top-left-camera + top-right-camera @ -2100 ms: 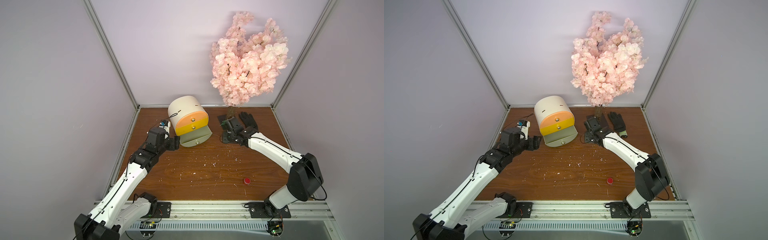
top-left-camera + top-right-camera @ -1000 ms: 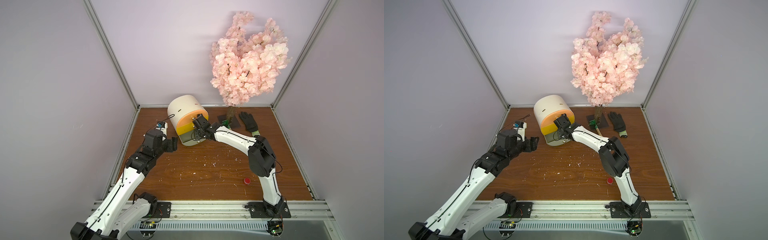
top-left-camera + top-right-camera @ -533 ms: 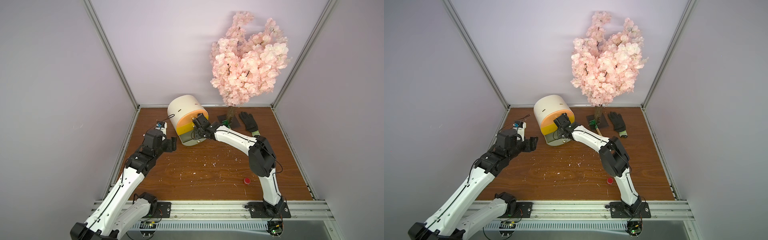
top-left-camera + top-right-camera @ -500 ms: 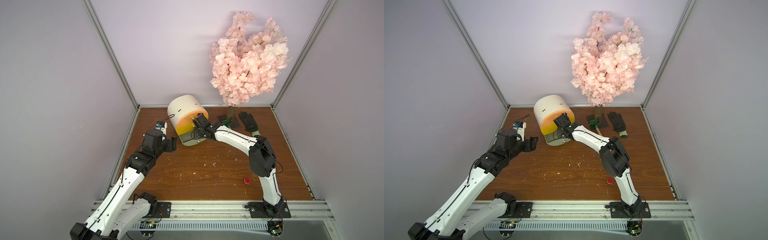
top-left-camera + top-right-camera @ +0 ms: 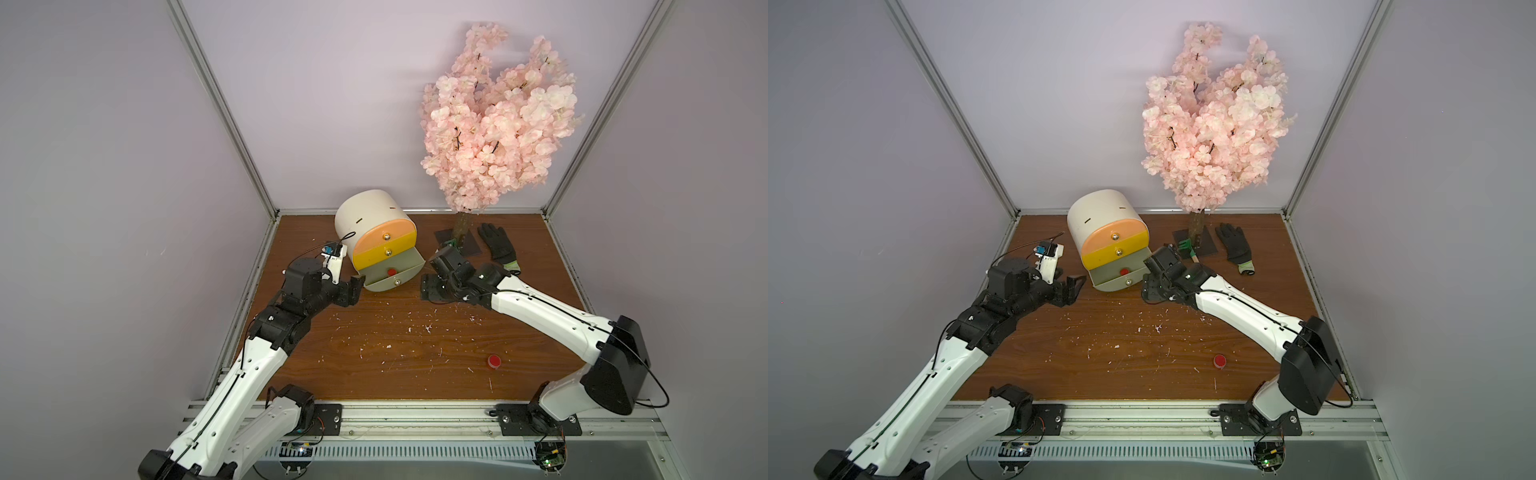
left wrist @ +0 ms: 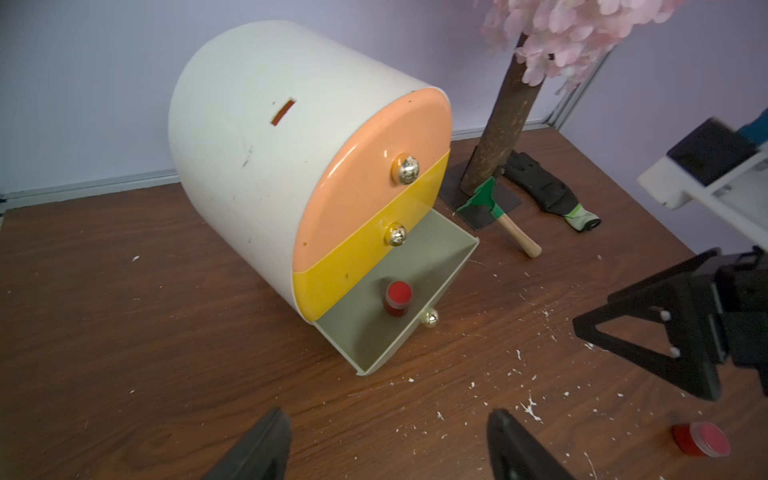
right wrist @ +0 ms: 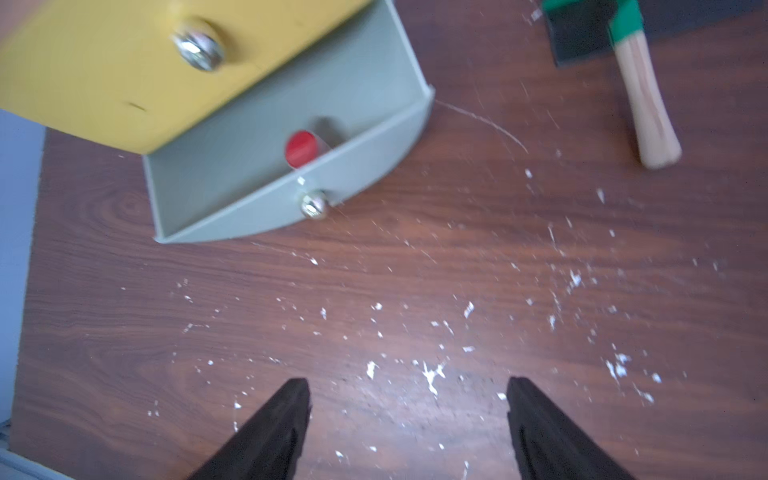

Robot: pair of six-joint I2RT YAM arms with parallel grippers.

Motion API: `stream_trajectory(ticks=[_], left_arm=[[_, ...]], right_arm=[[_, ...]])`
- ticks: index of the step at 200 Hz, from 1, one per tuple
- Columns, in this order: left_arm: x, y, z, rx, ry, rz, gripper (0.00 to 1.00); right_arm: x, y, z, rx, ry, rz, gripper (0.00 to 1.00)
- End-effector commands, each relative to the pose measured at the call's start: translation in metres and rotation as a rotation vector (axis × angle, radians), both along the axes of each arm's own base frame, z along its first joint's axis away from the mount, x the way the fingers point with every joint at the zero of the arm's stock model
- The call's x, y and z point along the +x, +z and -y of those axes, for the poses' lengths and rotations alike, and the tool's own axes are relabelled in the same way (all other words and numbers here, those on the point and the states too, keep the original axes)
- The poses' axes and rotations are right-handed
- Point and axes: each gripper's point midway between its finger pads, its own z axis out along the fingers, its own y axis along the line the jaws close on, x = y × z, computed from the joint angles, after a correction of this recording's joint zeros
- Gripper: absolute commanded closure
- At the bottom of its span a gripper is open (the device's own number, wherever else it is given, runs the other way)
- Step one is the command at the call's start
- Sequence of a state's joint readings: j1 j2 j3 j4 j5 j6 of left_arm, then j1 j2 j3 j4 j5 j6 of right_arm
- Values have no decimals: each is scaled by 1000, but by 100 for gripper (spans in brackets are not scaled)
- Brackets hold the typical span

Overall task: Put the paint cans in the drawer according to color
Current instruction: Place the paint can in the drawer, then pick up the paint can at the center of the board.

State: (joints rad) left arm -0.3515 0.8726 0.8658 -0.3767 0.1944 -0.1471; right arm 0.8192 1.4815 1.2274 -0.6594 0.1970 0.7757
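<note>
The drawer cabinet (image 5: 365,220) lies at the back of the table with its peach and yellow fronts closed. Its grey bottom drawer (image 5: 405,277) is pulled out, and a red paint can (image 5: 391,272) (image 6: 398,298) (image 7: 301,148) stands upright inside. A second red paint can (image 5: 493,360) (image 6: 702,438) sits on the table at the front right. My left gripper (image 5: 351,291) (image 6: 386,419) hovers open and empty at the drawer's left. My right gripper (image 5: 430,291) (image 7: 409,386) is open and empty just right of the drawer. Blue and cream cans are out of view.
A pink blossom tree (image 5: 494,120) stands at the back right on a dark base. A black glove (image 5: 498,247) and a small green tool with a wooden handle (image 6: 503,220) lie beside it. White flecks dot the wooden table (image 5: 395,345). Walls enclose three sides.
My right gripper has opened and drawn back to the right from the bottom drawer, leaving the red can inside. The left arm has barely moved.
</note>
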Motion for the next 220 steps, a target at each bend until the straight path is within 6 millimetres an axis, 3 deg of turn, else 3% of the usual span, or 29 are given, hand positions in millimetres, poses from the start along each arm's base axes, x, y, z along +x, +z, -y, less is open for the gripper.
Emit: stream_trajectory(ticks=[1, 40, 44, 48, 53, 76, 113, 152, 220], left_arm=[[-8, 0, 15, -25, -116, 32, 21], [-14, -17, 25, -25, -190, 8, 18], [-15, -18, 26, -24, -199, 8, 15], [-16, -19, 26, -22, -205, 10, 2], [-16, -20, 27, -20, -209, 12, 0], [-14, -28, 24, -16, -186, -7, 0], [-16, -31, 25, -30, -188, -23, 0], [-13, -34, 21, -10, -163, -28, 0], [-7, -34, 16, 15, -126, -32, 0]], right_arm=[[-38, -13, 34, 5, -128, -116, 16], [-80, -31, 95, -61, -409, -224, 11], [-84, -34, 101, -84, -429, -239, 12], [-87, -37, 106, -108, -451, -254, 12], [-92, -41, 114, -140, -479, -273, 12], [-111, -54, 137, -234, -590, -351, 17], [-124, -72, 158, -195, -723, -374, 33], [-127, -91, 169, -150, -765, -398, 43], [-131, -113, 151, -51, -761, -461, 44]])
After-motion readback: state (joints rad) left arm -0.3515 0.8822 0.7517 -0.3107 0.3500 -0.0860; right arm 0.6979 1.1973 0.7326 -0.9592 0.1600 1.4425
